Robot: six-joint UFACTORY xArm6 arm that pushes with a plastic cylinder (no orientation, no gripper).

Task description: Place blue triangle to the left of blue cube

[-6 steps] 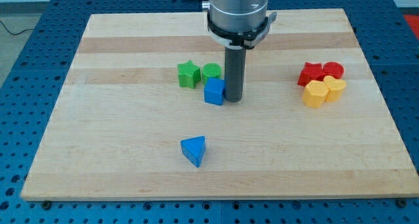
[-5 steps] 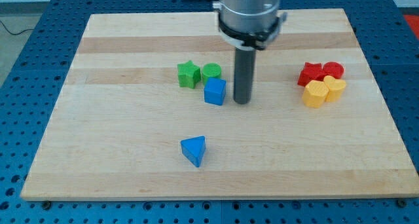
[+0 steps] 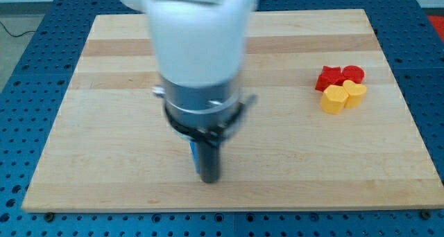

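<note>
My tip is low on the board, near its bottom edge, at the spot where the blue triangle lay. Only a thin sliver of the blue triangle shows at the rod's left side; the rest is hidden behind the rod. The arm's white and grey body covers the middle of the board, so the blue cube is hidden. The arm is blurred.
A red star, a red cylinder, a yellow hexagon and a yellow heart sit clustered at the view's right. The wooden board lies on a blue pegboard table. The green blocks are hidden behind the arm.
The arm has swung from beside the blue cube down and to the view's left, to the blue triangle. It now hides the cube, both green blocks and most of the triangle.
</note>
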